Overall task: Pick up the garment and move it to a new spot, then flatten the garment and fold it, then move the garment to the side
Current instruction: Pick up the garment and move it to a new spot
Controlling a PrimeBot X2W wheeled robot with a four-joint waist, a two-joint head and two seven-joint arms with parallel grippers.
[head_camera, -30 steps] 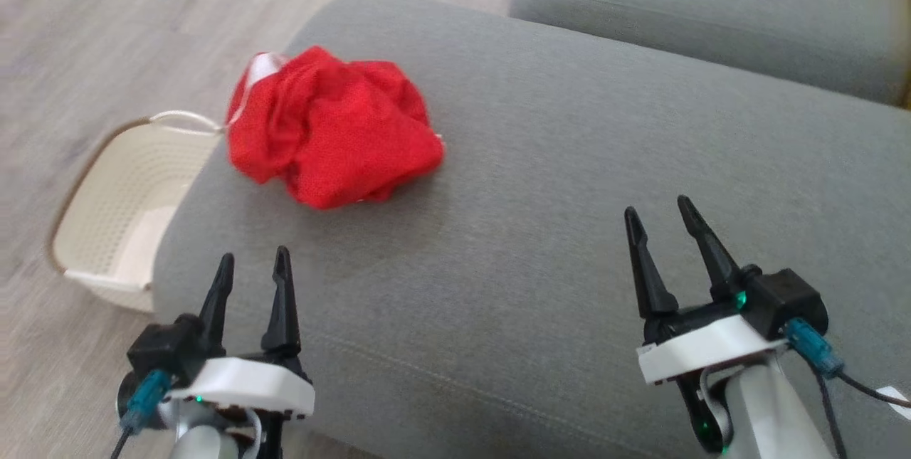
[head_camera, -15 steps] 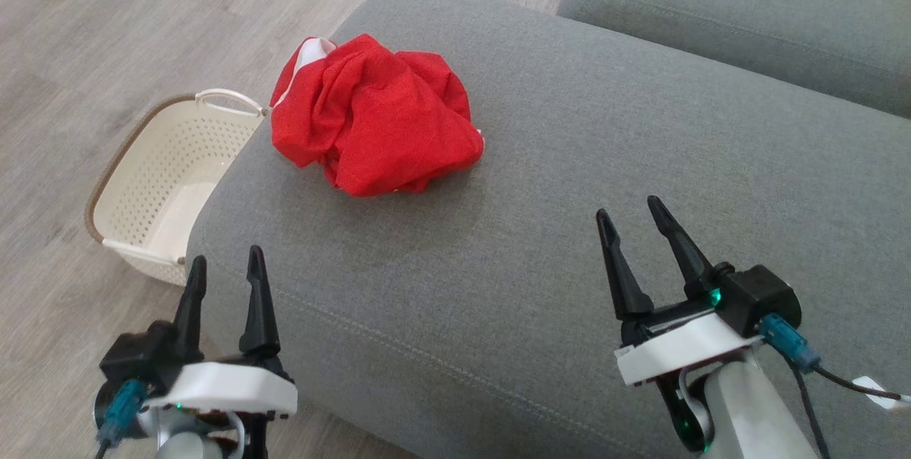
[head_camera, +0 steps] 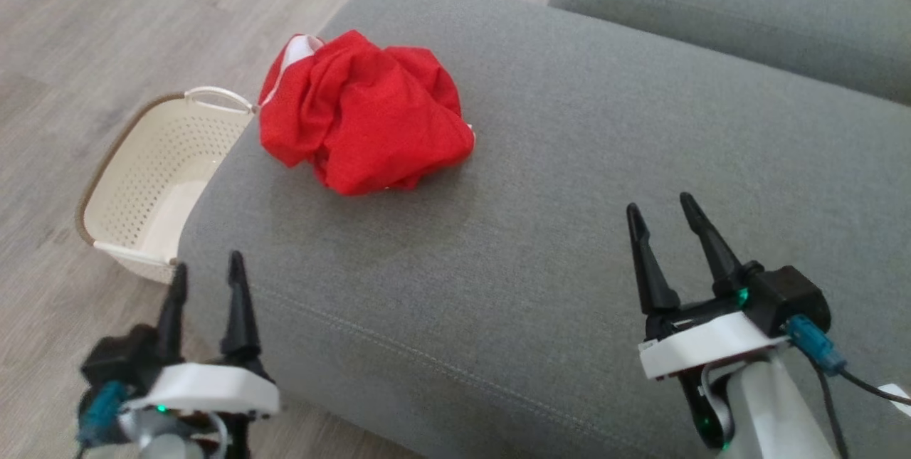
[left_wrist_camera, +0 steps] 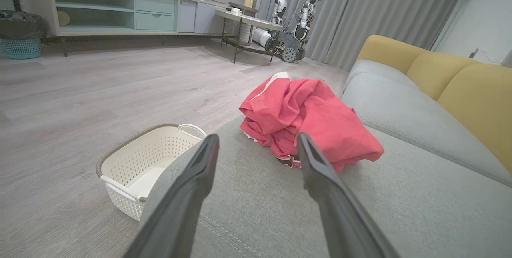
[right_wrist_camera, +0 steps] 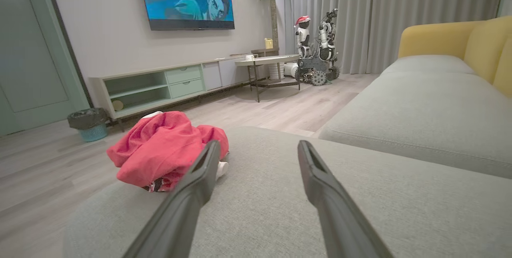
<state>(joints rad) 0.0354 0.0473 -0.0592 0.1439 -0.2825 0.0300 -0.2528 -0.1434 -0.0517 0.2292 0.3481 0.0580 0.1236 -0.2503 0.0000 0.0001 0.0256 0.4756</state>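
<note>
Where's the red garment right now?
In the head view the red garment lies crumpled at the left edge of the grey cushion, close to the white basket.

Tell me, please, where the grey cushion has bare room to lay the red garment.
Bare: the wide cushion stretch from the garment to the right pincer, and the strip from there to the left pincer. Crowded: the corner near the basket, where the garment lies.
</note>
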